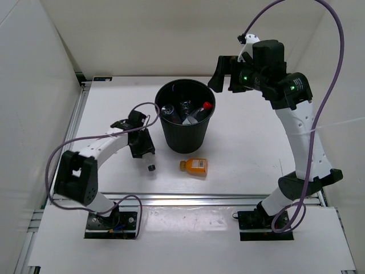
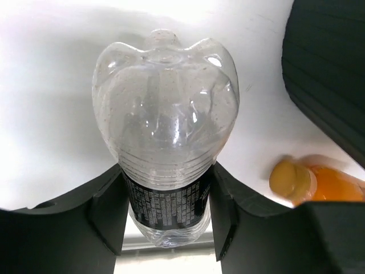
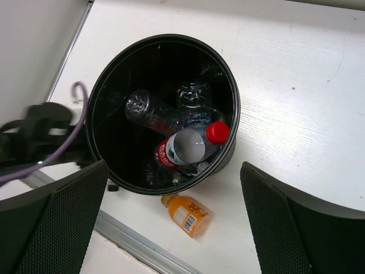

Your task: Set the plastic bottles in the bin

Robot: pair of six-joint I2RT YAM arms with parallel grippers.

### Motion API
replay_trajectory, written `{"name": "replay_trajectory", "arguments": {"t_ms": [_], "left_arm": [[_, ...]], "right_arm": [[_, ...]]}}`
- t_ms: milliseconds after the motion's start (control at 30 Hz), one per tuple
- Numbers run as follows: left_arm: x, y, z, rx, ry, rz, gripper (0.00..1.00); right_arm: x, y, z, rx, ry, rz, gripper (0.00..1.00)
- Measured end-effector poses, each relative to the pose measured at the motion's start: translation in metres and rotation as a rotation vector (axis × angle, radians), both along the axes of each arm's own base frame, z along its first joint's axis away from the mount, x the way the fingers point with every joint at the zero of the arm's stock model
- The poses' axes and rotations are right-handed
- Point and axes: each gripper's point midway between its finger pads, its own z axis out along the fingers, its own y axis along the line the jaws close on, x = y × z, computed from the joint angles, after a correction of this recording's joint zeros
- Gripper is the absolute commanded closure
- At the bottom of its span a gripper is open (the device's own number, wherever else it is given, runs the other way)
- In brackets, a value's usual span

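Gripping the dark-labelled clear bottle [image 2: 165, 131] across its label band, the left gripper [image 1: 142, 147] sits low over the table [image 1: 251, 142], just left of the bin [image 1: 185, 137]; the bottle lies on its side, cap toward the near edge. Right gripper [image 1: 224, 74] hangs above the bin's far right side, jaws wide, nothing between them. Orange bottle [image 1: 195, 166] lies on the table near the bin's front. The bin holds a red-capped bottle [image 3: 188, 145] among other clear bottles [image 3: 151, 111].

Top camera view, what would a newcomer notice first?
The black bin at the centre, already holding several bottles, one red-capped. Just left of it, the left arm's fingers are clamped on a clear dark-labelled bottle, and a small orange bottle lies on the bin's near side.
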Motion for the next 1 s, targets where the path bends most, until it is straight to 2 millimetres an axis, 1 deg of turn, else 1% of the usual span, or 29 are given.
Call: {"name": "replay_trajectory", "arguments": {"t_ms": [33, 67, 133, 233, 300, 333, 367, 433, 467, 500, 533, 567, 600, 633, 667, 700, 733, 767, 800, 867, 933, 1000], "left_arm": [[-0.001, 0.008, 0.013, 0.025, -0.022, 0.026, 0.63], [0.001, 0.013, 0.029, 0.037, -0.049, 0.050, 0.63], [0.014, 0.022, 0.075, 0.054, -0.150, 0.102, 0.62], [0.052, 0.029, 0.178, 0.045, -0.406, 0.179, 0.62], [0.070, 0.029, 0.248, 0.021, -0.574, 0.210, 0.59], [0.075, 0.027, 0.276, 0.005, -0.641, 0.212, 0.58], [0.078, 0.023, 0.300, -0.012, -0.694, 0.206, 0.56], [0.087, 0.011, 0.332, -0.037, -0.763, 0.178, 0.51], [0.092, 0.003, 0.344, -0.049, -0.792, 0.157, 0.49], [0.099, -0.010, 0.350, -0.058, -0.807, 0.123, 0.48], [0.105, -0.021, 0.350, -0.060, -0.811, 0.086, 0.48], [0.112, -0.039, 0.344, -0.063, -0.798, 0.043, 0.45], [0.116, -0.052, 0.333, -0.059, -0.781, 0.005, 0.41], [0.119, -0.067, 0.317, -0.049, -0.749, -0.040, 0.36], [0.120, -0.080, 0.299, -0.036, -0.713, -0.085, 0.09], [0.119, -0.093, 0.278, -0.017, -0.668, -0.139, 0.00], [0.115, -0.105, 0.258, -0.002, -0.625, -0.184, 0.00], [0.112, -0.112, 0.243, 0.014, -0.591, -0.215, 0.00], [0.108, -0.118, 0.232, 0.030, -0.562, -0.242, 0.00], [0.101, -0.124, 0.225, 0.050, -0.543, -0.275, 0.00], [0.097, -0.118, 0.233, 0.066, -0.562, -0.269, 0.00], [0.096, -0.100, 0.250, 0.084, -0.597, -0.222, 0.00]], "right_arm": [[0.000, -0.001, 0.000, -0.003, -0.002, -0.003, 0.00], [0.001, -0.001, 0.000, -0.006, -0.004, -0.006, 0.00], [0.002, -0.003, -0.001, -0.012, -0.004, -0.013, 0.00], [0.002, -0.004, -0.002, -0.018, -0.003, -0.022, 0.00], [0.003, -0.005, -0.003, -0.020, 0.000, -0.028, 0.00], [0.002, -0.005, -0.003, -0.022, 0.003, -0.028, 0.00], [0.003, -0.006, -0.004, -0.022, 0.006, -0.031, 0.00], [0.005, -0.007, -0.006, -0.023, 0.013, -0.036, 0.00], [0.006, -0.007, -0.007, -0.023, 0.015, -0.040, 0.00], [0.008, -0.008, -0.009, -0.022, 0.023, -0.046, 0.00], [0.009, -0.009, -0.010, -0.020, 0.029, -0.052, 0.00], [0.011, -0.010, -0.012, -0.018, 0.036, -0.061, 0.00], [0.013, -0.012, -0.012, -0.017, 0.041, -0.068, 0.00], [0.015, -0.014, -0.013, -0.016, 0.044, -0.076, 0.00], [0.016, -0.016, -0.014, -0.016, 0.046, -0.084, 0.00], [0.017, -0.018, -0.015, -0.017, 0.049, -0.088, 0.00], [0.018, -0.019, -0.017, -0.019, 0.054, -0.094, 0.00], [0.019, -0.020, -0.018, -0.020, 0.058, -0.098, 0.00], [0.020, -0.021, -0.021, -0.023, 0.065, -0.099, 0.00], [0.019, -0.021, -0.029, -0.033, 0.085, -0.099, 0.00], [0.019, -0.021, -0.038, -0.044, 0.106, -0.099, 0.00], [0.016, -0.019, -0.048, -0.057, 0.116, -0.072, 0.00]]}}
